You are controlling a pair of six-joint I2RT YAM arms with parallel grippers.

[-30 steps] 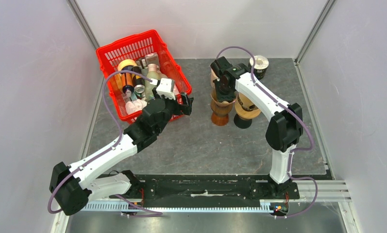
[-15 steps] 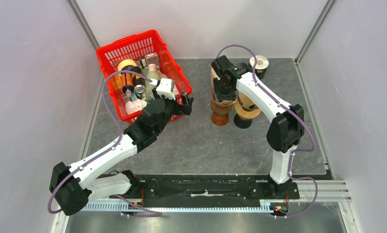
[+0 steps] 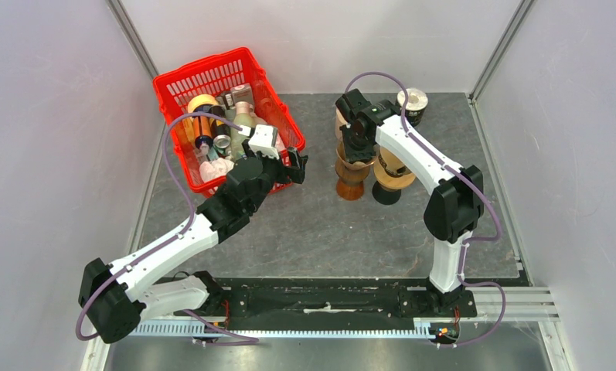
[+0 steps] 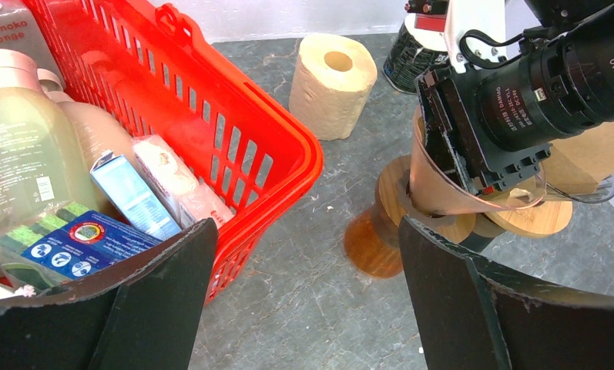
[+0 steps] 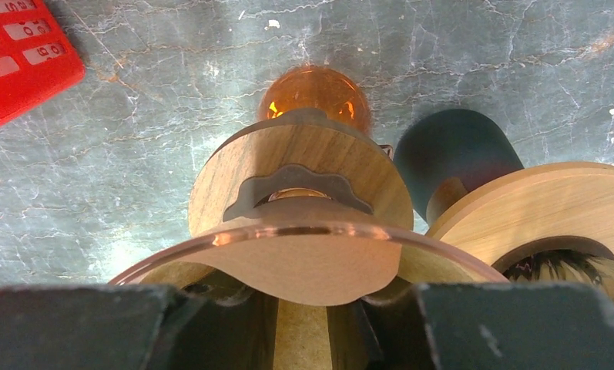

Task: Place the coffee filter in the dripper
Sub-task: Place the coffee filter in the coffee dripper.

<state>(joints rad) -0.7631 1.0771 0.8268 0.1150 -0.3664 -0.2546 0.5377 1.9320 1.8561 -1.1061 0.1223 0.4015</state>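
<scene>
The dripper is an amber glass cone with a wooden collar on an amber base, standing mid-table. The brown paper coffee filter sits inside the cone, one flap lying over the glass rim. My right gripper reaches down into the cone, and its fingers press a fold of the filter between them. The left wrist view shows the filter curving out under the right wrist. My left gripper hovers open and empty over the bare table beside the basket.
A red basket full of bottles and packets stands at the back left, next to my left gripper. A second wooden dripper stand on a dark base touches the right side of the first. A paper roll and a lidded cup stand behind them.
The right gripper head has shifted very slightly over the dripper. The left arm has stayed still.
</scene>
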